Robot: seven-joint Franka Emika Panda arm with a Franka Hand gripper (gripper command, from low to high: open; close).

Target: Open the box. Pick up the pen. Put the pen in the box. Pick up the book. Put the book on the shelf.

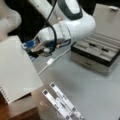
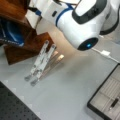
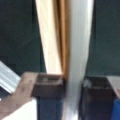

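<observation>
Hand (image 1: 41, 48) clamped on the book (image 1: 16, 68): white, spiral-bound, held above the shelf (image 1: 22, 113). Wrist view alone shows its thin edge (image 3: 78, 50) between dark fingers (image 3: 48, 86). Box (image 1: 100, 53) open beyond, pen (image 1: 93, 45) inside.

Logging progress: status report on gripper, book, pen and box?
Gripper shut on book, over shelf. Box open, pen inside. Nothing in the way.

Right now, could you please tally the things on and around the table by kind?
Box, open: 1
Pen, in the box: 1
Book, at the gripper: 1
Shelf: 1
Folding stand: 1
White cable: 1
Total: 6
</observation>
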